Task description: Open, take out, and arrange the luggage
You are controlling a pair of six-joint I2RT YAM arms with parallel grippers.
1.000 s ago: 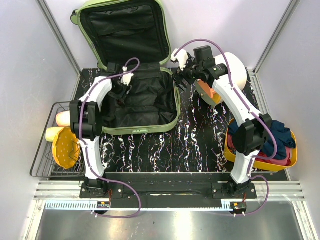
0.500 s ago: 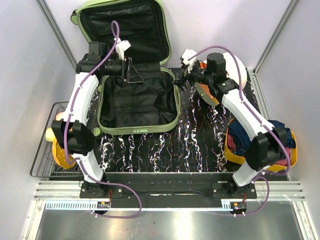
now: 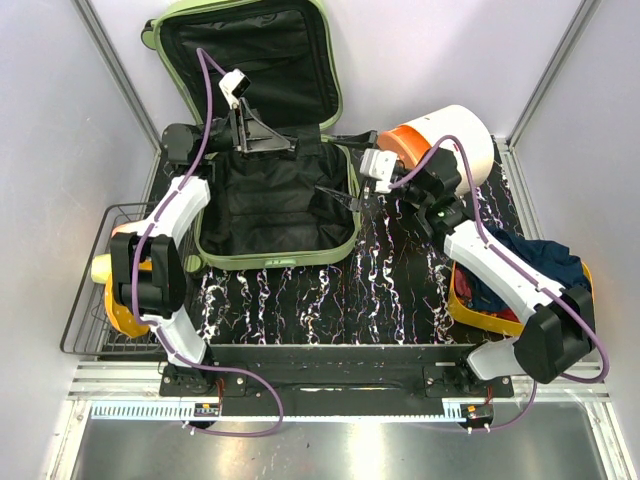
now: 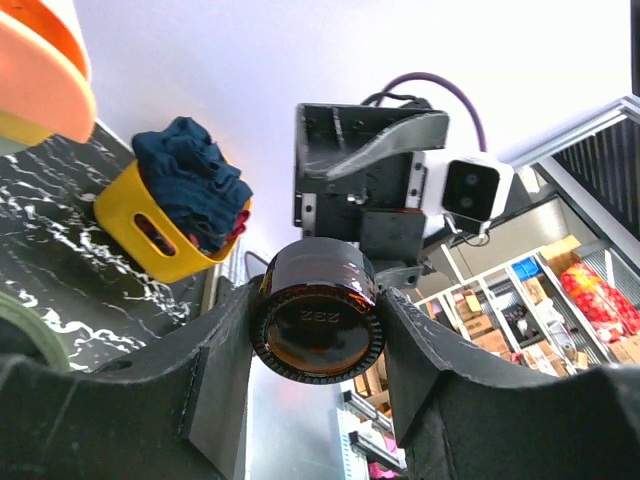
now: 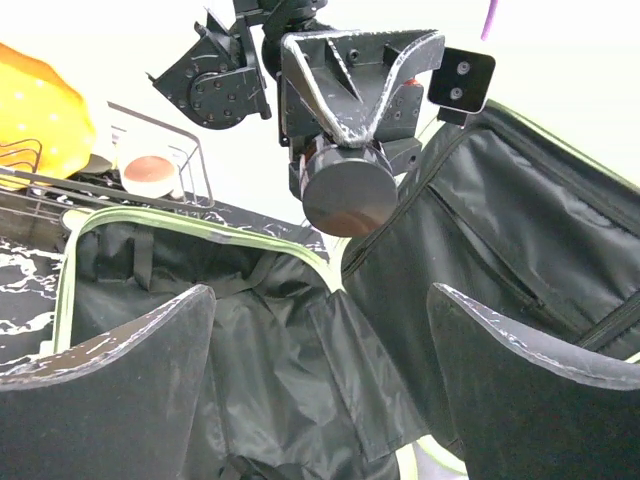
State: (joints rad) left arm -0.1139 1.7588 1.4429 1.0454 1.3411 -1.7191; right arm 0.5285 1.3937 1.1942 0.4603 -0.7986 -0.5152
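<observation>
Far left, wire rack (image 3: pixel 85 300) hugs counter (image 3: pixel 400 280) edge. Back-left on counter, luggage (image 3: pixel 270 212) lies open, lid propped on rear wall. Shell looks stiff, bulky, probably light; rim is best hold. Over hinge, left claw (image 4: pixel 316 338) clamps brown bottle (image 4: pixel 318 322): glass, likely slick, breakable. Just beside right rim, right claw (image 3: pixel 338 197) spread wide, facing bottle. Open room mid-counter; yellow tray (image 4: pixel 185 265) crowds far right.

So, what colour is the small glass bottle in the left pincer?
Amber-brown bottle, best in left wrist view.

pale-green luggage (image 3: pixel 262 255) open flat on table, black lining exposed
</observation>
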